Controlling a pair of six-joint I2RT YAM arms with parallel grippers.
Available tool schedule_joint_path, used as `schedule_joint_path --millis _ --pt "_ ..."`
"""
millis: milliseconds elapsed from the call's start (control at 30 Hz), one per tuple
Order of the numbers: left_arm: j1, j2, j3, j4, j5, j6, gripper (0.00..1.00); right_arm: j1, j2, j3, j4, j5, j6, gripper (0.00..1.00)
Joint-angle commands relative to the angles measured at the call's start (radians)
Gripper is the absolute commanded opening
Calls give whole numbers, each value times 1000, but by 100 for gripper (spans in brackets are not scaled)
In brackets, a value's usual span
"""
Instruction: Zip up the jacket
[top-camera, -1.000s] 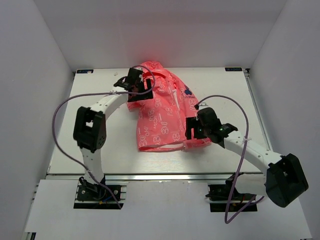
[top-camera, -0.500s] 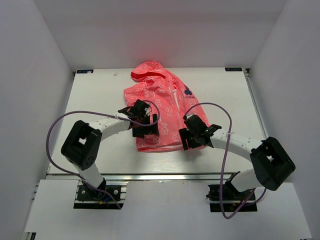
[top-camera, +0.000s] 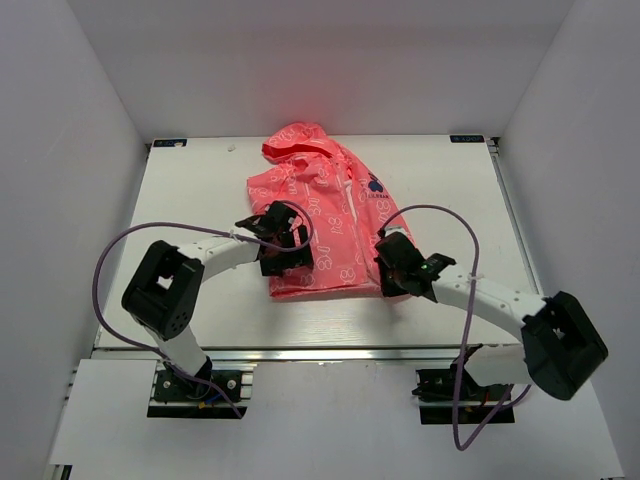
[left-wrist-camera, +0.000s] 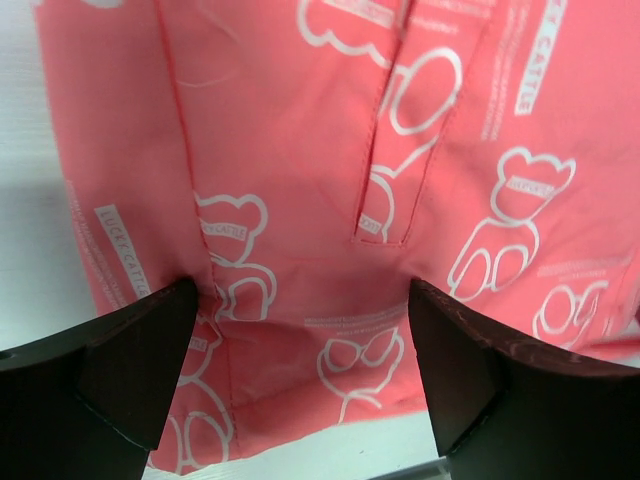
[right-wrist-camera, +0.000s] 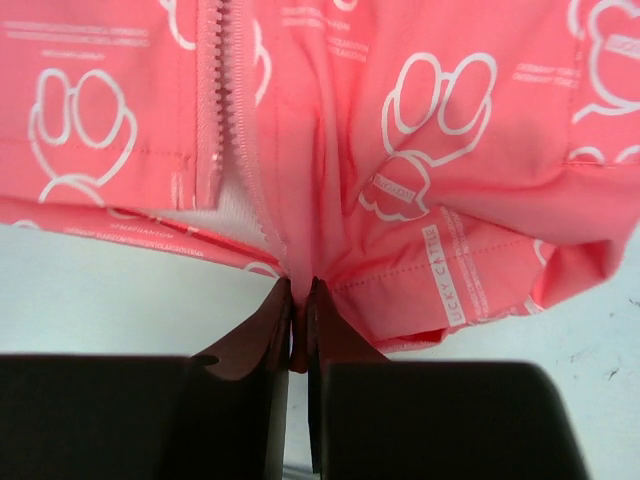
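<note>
**Hold the Bottom Tight, Then Pull the Zip Up**

Closest to the arms, the right claw (right-wrist-camera: 300, 300) has its 2 fingers pinched tight on the bottom hem (right-wrist-camera: 420, 295) of the jacket (top-camera: 320, 215). The grip is just beside the low end of the zip (right-wrist-camera: 212, 90). Here the 2 rows of teeth look apart, with white cloth showing between them. I cannot see the little pull tab.

A bit further out, the left claw (left-wrist-camera: 303, 300) hangs over the other front half, near a pocket (left-wrist-camera: 385, 160). Its fingers are spread wide and hold nothing.

The pink jacket lies flat in the middle of the table (top-camera: 200, 180). The hood (top-camera: 295, 140) is at the far end, and a dark logo (top-camera: 372, 185) sits beside the zip line.

I think the job has only just begun. To do this step well, the right claw should hold the hem down hard so the cloth stays stretched. The left claw should come across to the zip and find the tab. Then it should pull straight toward the hood, slowly and along the teeth. If it pulls sideways, the thin cloth may bunch up or get stuck in the zip.
</note>
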Motion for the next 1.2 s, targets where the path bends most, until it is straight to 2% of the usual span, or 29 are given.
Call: schedule_joint_path --millis 0,167,233,300,400,700,900,1100,1167 --pt "81 44 -84 -119 -177 9 98 -1 -98 -26 -119 6 10 6" --pt "108 4 -99 -149 -233 9 98 -4 -197 -57 -123 -55 17 3" --pt "108 -14 -98 -160 -242 13 98 -4 -186 -78 -104 -104 4 7" --pt "108 -40 -96 -156 -236 19 98 -6 -157 -116 -61 -174 4 20" --pt "108 -71 -111 -134 -200 33 98 -2 -134 -146 1 -237 0 34" --pt "105 -148 -137 -82 -125 61 98 -2 -131 -83 25 -272 -8 59" --pt "105 -168 -142 -70 -110 67 98 -1 -145 -41 2 -204 9 64" --pt "105 -161 -144 -65 -98 72 98 13 -99 3 3 -180 -39 63" --pt "105 -161 -141 -70 -102 72 98 43 -89 32 -21 -116 -48 63"
